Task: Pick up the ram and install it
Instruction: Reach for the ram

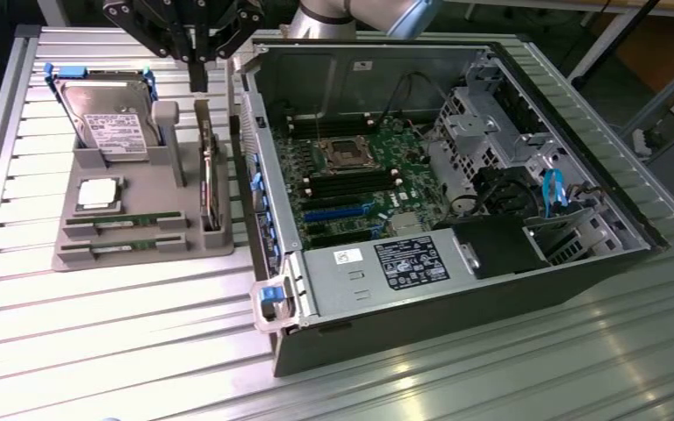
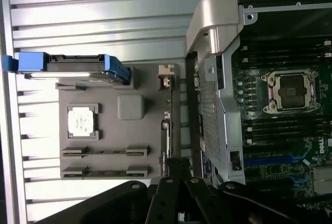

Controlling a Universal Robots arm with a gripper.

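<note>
Two green ram sticks lie side by side in slots at the near end of a grey holder [image 1: 185,254]. One ram stick [image 1: 126,220] [image 2: 106,152] lies closer to the silver processor chip [image 1: 99,193]. The other stick [image 1: 124,247] [image 2: 106,171] is at the holder's edge. My gripper [image 1: 199,83] [image 2: 179,171] hangs shut and empty above the holder's far end, over the upright dark expansion card [image 1: 208,175], well apart from both sticks. The open computer case [image 1: 571,281] stands at the exterior view's right, with the motherboard's dark memory slots [image 1: 343,186] [image 2: 280,130] beside the processor socket [image 1: 346,155] [image 2: 290,92].
A hard drive in a blue-trimmed carrier [image 1: 109,123] [image 2: 67,66] leans at the holder's far end. The case's metal side wall [image 1: 249,175] rises between the holder and the motherboard. Cables and drive cages [image 1: 512,175] crowd the case's right side. A slatted metal table [image 1: 115,333] carries everything.
</note>
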